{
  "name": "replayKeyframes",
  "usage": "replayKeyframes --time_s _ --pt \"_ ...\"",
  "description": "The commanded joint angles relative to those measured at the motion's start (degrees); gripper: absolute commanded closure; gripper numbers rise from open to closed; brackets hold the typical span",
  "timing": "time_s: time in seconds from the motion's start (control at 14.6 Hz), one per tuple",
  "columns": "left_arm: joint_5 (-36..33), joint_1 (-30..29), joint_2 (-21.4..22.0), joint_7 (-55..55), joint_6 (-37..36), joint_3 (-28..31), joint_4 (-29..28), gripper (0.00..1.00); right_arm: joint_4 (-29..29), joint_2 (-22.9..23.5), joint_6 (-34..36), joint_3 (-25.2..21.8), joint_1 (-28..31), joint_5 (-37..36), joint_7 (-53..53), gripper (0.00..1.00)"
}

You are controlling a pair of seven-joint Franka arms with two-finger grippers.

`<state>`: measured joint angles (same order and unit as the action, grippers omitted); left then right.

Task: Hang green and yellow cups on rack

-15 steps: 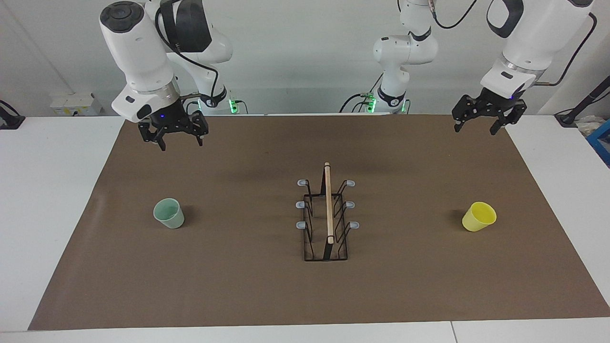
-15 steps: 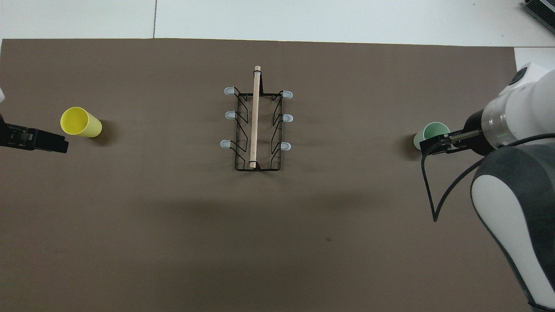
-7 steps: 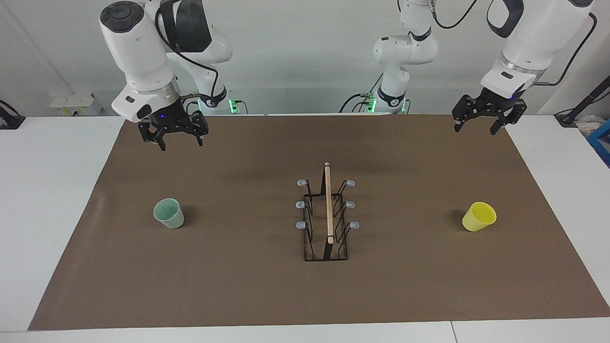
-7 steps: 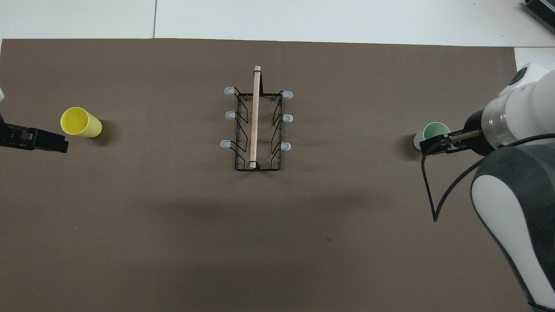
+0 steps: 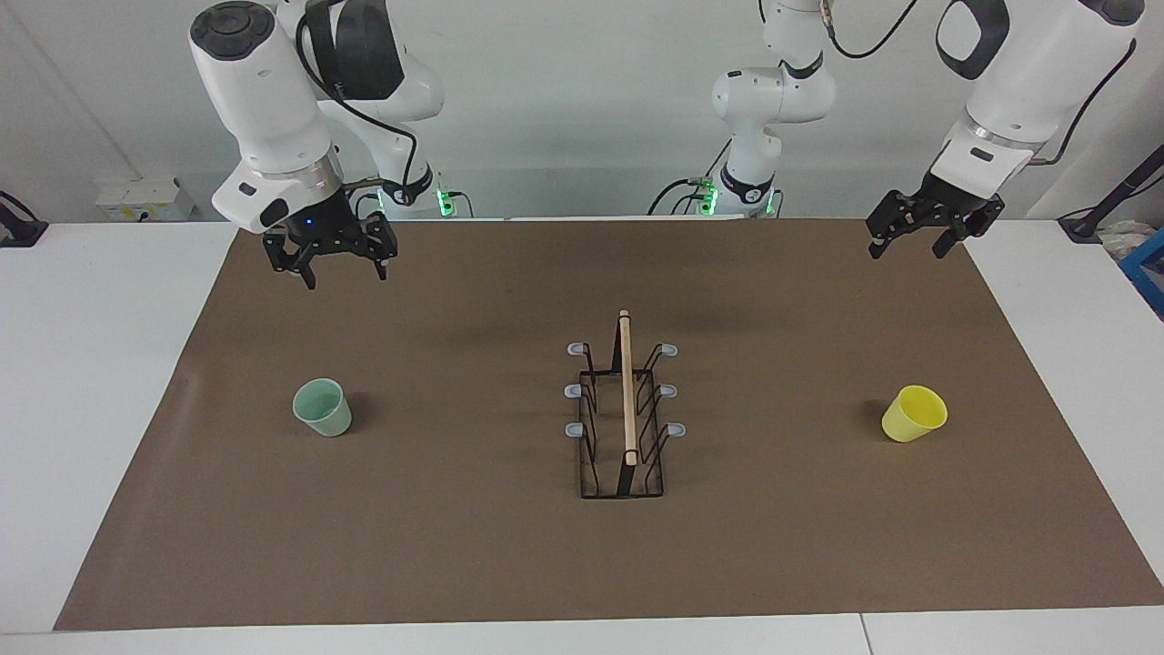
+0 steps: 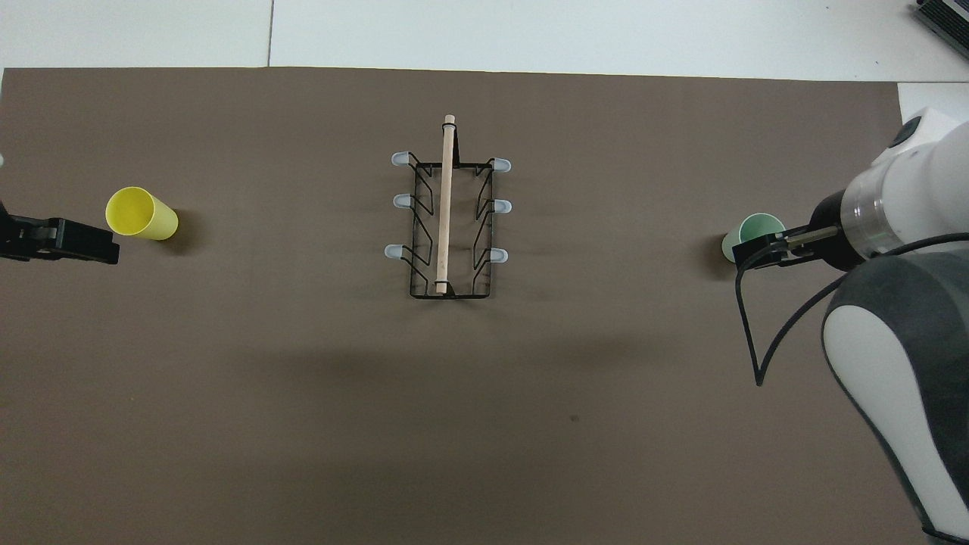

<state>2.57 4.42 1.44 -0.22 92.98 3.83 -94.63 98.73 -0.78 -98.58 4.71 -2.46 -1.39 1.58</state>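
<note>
The pale green cup (image 5: 322, 408) stands upright, mouth up, on the brown mat toward the right arm's end; in the overhead view (image 6: 757, 226) it is partly covered. The yellow cup (image 5: 913, 414) stands mouth up toward the left arm's end and also shows in the overhead view (image 6: 141, 214). The black wire rack (image 5: 623, 420) with its wooden rod stands mid-mat between them, its prongs bare, as the overhead view (image 6: 448, 219) also shows. My right gripper (image 5: 346, 276) is open and empty, high over the mat. My left gripper (image 5: 907, 252) is open and empty, high over the mat's side.
The brown mat (image 5: 473, 546) covers most of the white table (image 5: 100, 382). In the overhead view the right gripper (image 6: 764, 253) overlaps the green cup's rim and the left gripper (image 6: 83, 244) shows beside the yellow cup.
The left gripper has shifted and turned slightly at the wrist. The right arm, both cups and the rack have not moved.
</note>
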Motion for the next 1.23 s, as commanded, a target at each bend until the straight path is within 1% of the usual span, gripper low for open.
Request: replayKeyframes --time_s 0.0,0.14,0.27,0.34,0.41,0.55,0.62,0.75,0.82,0.89,0.96,1.03,1.1,1.17 --pt "3.7 0.9 -4.8 -3.7 -0.9 4.5 4.5 0.0 0.8 -0.7 -1.3 0.9 1.3 -0.8 -0.4 0.0" --pt "6.8 1.0 -9.2 -8.9 -1.0 6.6 8.6 0.0 0.8 -0.6 -2.0 0.9 1.3 -0.8 -0.3 0.0" --pt "9.9 1.0 -13.2 -15.0 0.1 8.5 11.2 0.0 0.8 -0.6 -2.0 0.9 1.2 -1.0 -0.3 0.0" --pt "12.4 1.0 -14.6 -18.8 0.8 10.2 12.2 0.0 0.8 -0.6 -2.1 0.9 1.3 -1.2 -0.2 0.0" --pt "14.9 1.1 -17.0 -21.8 0.7 11.9 14.2 0.0 0.8 -0.6 -2.1 0.9 1.2 -2.1 0.1 0.0" --pt "17.5 2.1 -19.7 -27.9 1.1 14.8 15.9 0.0 1.5 -0.8 -2.2 1.0 0.4 -7.1 6.0 0.0" --pt "19.0 2.2 -21.6 -31.6 1.1 16.2 16.5 0.0 2.2 -1.1 -2.0 1.0 0.4 -8.5 9.1 0.0" --pt "21.4 3.1 -25.9 -39.6 1.0 19.2 19.6 0.01 2.4 -1.6 0.6 1.0 0.4 -9.8 11.6 0.0" --pt "23.2 3.0 -28.6 -43.0 0.5 20.8 21.2 0.01 2.9 -1.8 1.5 1.0 0.4 -10.6 14.2 0.0" --pt "25.4 3.0 -31.1 -46.8 0.8 22.4 22.8 0.01 3.0 -1.9 2.2 1.1 0.3 -12.3 21.2 0.0" --pt "27.5 2.9 -34.9 -52.2 0.4 25.0 25.1 0.0 2.9 -1.9 2.7 1.1 -0.3 -13.6 29.9 0.0" --pt "32.2 2.4 -37.1 -55.9 0.7 26.0 25.5 0.0 2.9 -1.9 3.8 1.1 -0.6 -13.8 34.8 0.0" --pt "35.2 1.9 -38.9 -57.2 1.0 27.7 25.0 0.0 2.9 -2.0 4.4 1.0 -0.7 -14.2 37.1 0.0" --pt "35.7 1.8 -40.4 -57.9 1.2 29.1 25.0 0.0 3.0 -1.9 5.0 1.1 -0.8 -15.9 41.8 0.0"
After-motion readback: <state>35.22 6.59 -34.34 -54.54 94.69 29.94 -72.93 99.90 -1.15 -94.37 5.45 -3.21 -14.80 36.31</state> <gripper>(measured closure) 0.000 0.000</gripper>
